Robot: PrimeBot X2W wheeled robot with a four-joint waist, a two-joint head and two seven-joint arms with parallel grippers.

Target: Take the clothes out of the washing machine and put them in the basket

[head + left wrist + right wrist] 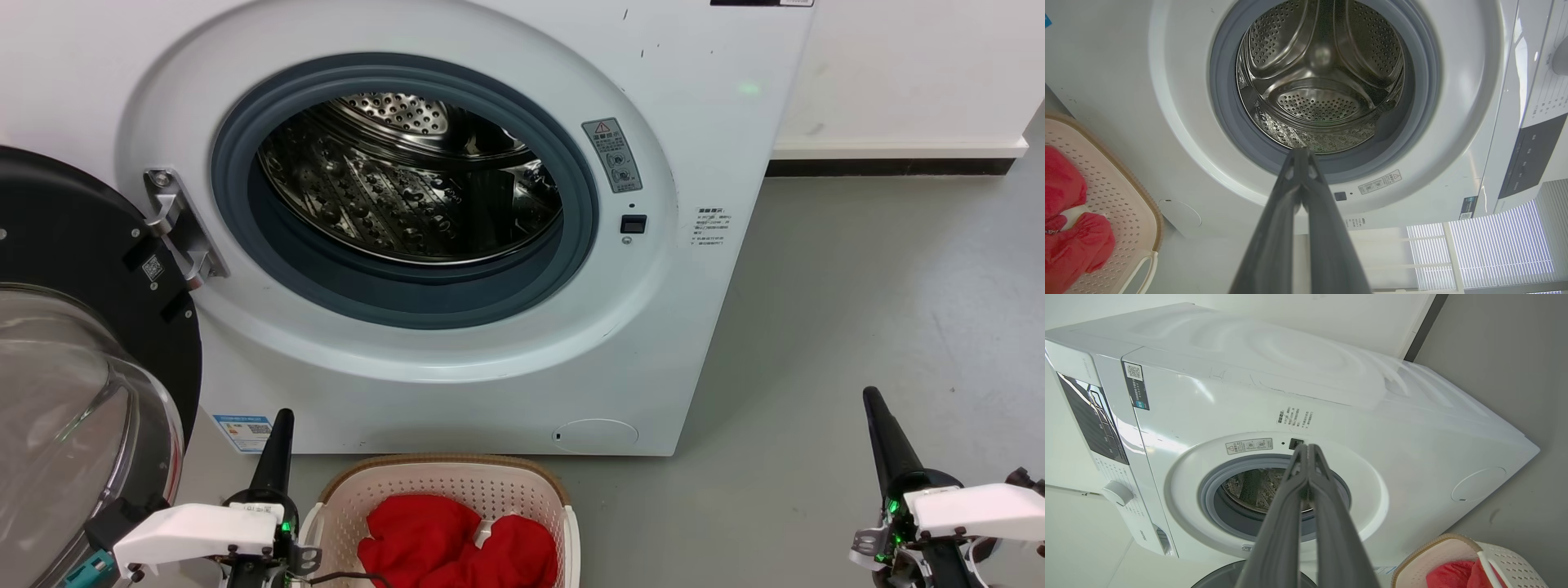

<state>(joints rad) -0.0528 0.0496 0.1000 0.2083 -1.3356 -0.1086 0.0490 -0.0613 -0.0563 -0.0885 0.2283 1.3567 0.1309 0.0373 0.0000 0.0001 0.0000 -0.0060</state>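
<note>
Clothes [457,543] in basket [445,467], apparently just beside left hand [283,418]

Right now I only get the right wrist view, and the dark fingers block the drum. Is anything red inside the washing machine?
Observer: No. The left wrist view looks straight into the drum of the washing machine: bare steel, nothing red.
Operator: And the basket? I see one corner.
Observer: The head view shows two red clothes side by side in the basket.
Operator: Where's the other arm?
Observer: The left gripper, shut and empty, points forward beside the basket.
</note>
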